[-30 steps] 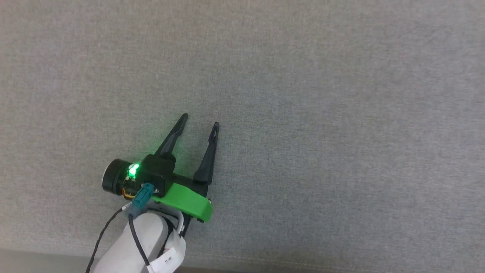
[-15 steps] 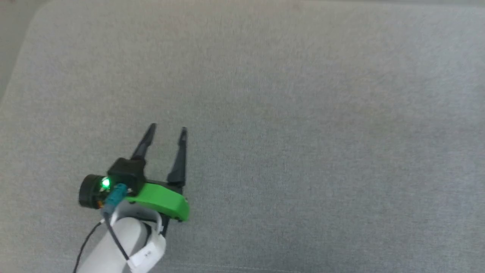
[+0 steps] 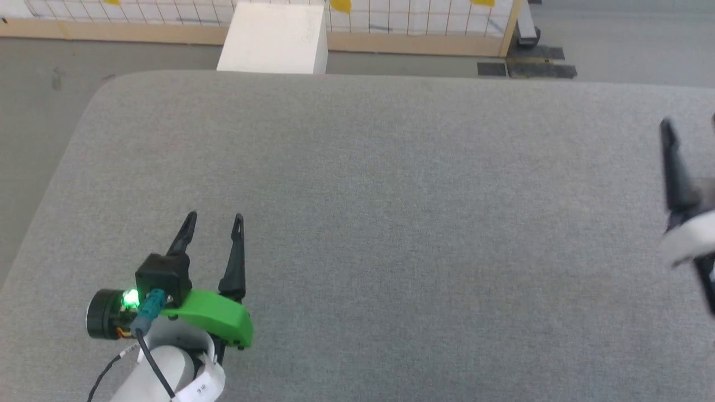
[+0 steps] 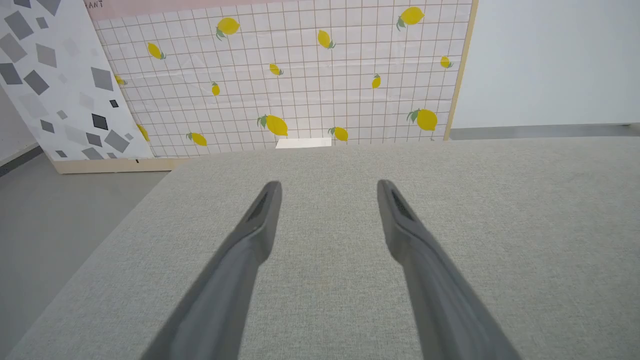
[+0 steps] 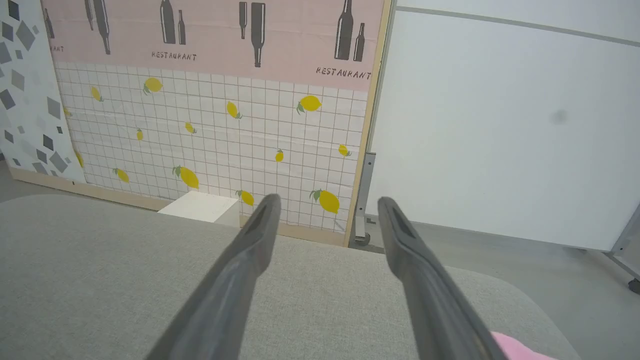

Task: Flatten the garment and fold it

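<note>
Garment (image 5: 515, 347) lies ungrasped, unflattened. Left tool (image 3: 215, 218) and right tool (image 5: 328, 201) gape empty; reaching it probably comes next.

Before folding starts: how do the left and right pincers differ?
The left pincer shows whole at the head view's lower left; the right pincer is cut by its right edge. A bit of pink garment shows by the right pincer in its wrist view; the left pincer's looks over grey cushion. Both are open, empty.

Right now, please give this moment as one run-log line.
left gripper jaws open | right gripper jaws open | light pink soft fabric garment not held
</note>
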You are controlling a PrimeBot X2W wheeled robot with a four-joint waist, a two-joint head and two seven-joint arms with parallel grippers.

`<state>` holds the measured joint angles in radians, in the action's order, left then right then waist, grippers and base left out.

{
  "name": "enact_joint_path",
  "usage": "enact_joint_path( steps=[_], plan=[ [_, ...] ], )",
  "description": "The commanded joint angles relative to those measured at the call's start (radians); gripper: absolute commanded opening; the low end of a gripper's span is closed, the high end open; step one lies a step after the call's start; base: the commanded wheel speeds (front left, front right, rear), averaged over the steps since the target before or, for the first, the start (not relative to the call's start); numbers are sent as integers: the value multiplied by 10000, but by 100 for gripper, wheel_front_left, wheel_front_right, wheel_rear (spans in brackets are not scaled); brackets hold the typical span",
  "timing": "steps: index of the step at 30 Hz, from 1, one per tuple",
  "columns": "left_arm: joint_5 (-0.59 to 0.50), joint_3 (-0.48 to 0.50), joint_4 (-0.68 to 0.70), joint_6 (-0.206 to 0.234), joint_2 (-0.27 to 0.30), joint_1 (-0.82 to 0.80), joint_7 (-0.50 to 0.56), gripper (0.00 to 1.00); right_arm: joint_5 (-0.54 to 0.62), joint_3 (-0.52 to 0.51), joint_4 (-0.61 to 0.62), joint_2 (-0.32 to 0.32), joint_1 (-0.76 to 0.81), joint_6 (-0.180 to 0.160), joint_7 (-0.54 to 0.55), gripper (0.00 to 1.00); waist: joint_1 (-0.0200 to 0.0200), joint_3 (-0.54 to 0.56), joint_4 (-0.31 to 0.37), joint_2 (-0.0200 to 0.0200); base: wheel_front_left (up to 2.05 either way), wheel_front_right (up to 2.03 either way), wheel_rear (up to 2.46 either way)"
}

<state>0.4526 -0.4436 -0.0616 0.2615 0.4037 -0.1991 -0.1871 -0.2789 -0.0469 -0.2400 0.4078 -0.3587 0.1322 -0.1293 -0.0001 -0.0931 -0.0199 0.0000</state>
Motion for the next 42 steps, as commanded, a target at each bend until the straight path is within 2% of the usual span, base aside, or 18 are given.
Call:
enact_joint_path(
  steps=[1, 7, 9, 12, 19, 42],
  plan=[
    [-163, -49, 46, 91, 74, 194, 9, 100, 271, -257, 358, -430, 525, -15, -173, 100, 1, 159, -75, 0, 0, 0, 0],
    [-238, -246, 86, 121, 63, 517, -95, 100, 1215, -1451, 1418, -2318, 2359, -15, -443, 100, 1, 381, -137, 0, 0, 0, 0],
    [-260, -298, 61, 129, 58, 619, -151, 100, 1522, -1682, 1677, -2785, 2845, -15, -498, 100, 1, 449, -138, 0, 0, 0, 0],
    [-290, -344, 22, 150, 61, 758, -232, 100, 1806, -1832, 1916, -3140, 3376, -15, -511, 100, 1, 542, -108, 0, 0, 0, 0],
    [-431, -527, -84, 78, 129, 909, -368, 100, 2102, -1569, 2156, -3361, 3928, -15, -382, 100, 1, 616, -52, 0, 0, 0, 0],
    [-252, -560, -298, 151, 33, 871, -462, 100, 2019, -1378, 2338, -3455, 4038, -15, -290, 100, 1, 598, -99, 0, 0, 0, 0]
  ],
)
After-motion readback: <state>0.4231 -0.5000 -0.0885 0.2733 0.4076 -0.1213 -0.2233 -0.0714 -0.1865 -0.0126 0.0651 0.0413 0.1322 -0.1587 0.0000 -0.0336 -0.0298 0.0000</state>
